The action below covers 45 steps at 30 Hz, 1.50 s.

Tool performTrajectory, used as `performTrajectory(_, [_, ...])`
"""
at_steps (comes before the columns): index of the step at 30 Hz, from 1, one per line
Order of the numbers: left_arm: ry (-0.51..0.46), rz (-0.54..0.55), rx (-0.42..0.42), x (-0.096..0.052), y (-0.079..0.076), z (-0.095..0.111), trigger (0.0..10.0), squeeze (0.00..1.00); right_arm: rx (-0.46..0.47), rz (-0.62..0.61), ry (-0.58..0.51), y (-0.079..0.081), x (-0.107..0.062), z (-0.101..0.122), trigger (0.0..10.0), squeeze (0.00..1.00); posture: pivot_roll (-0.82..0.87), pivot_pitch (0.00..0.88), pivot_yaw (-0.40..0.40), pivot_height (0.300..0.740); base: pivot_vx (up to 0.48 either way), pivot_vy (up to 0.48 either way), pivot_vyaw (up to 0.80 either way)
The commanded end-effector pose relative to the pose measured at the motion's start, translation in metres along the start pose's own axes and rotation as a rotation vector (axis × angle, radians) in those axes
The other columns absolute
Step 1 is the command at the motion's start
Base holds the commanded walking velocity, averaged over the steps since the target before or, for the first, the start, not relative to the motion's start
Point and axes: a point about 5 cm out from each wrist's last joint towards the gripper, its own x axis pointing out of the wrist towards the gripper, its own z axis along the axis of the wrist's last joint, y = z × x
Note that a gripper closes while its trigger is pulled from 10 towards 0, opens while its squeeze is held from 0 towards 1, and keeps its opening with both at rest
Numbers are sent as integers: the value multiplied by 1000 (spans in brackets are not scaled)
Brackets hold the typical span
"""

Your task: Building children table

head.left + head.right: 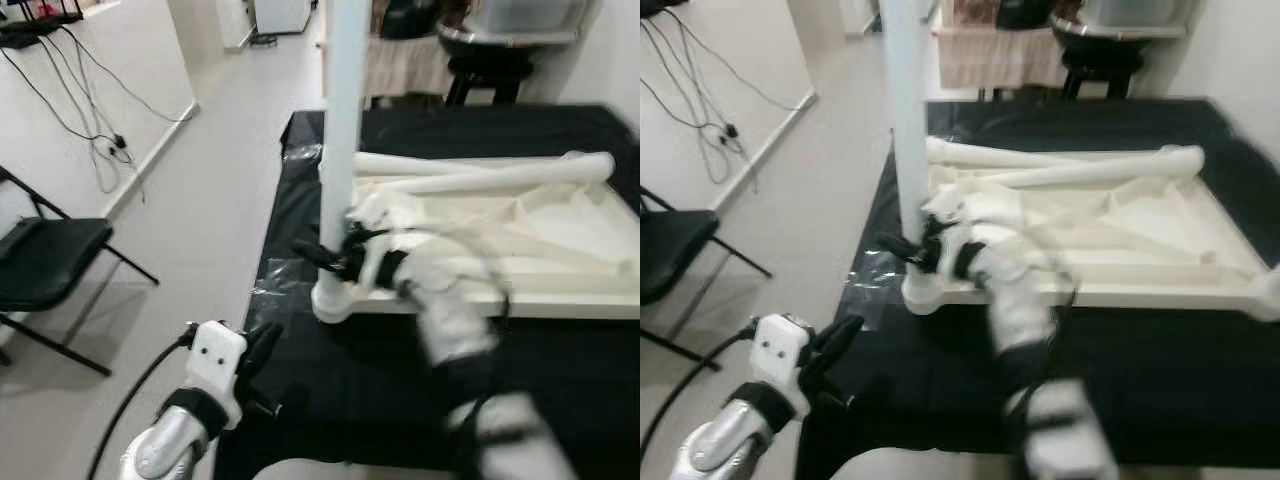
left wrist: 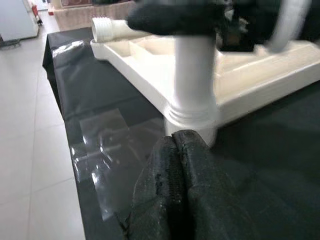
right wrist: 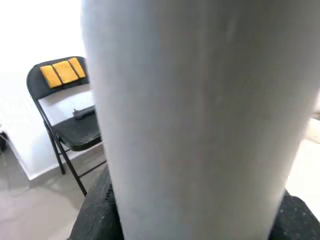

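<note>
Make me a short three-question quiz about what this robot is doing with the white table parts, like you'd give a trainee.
1. True or false: the upright leg stands in a corner socket of the upside-down tabletop.
2. Which claw grips that leg? A) left claw B) right claw
3. Fill in: two more white legs lie on the ____.

Key: 1 true. 2 B; the left claw hangs shut near the black sheet, holding nothing. 3 tabletop.
</note>
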Motion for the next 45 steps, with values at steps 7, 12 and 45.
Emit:
performTrajectory(7, [25,-9,22,4,3,-2,10000,0,-18,46,124,3,5,-25,0,0,19,64,37,740,0,0,0])
performTrajectory(12, [34,13,36,4,5,-6,10000,0,71,247,108,16,11,-21,10000,1000,32,47,42,740,0,0,0])
performTrajectory(45, [33,9,15,-2,1,-2,10000,0,9,352,95,-32,13,-11,0,0,55,115,18,740,0,0,0])
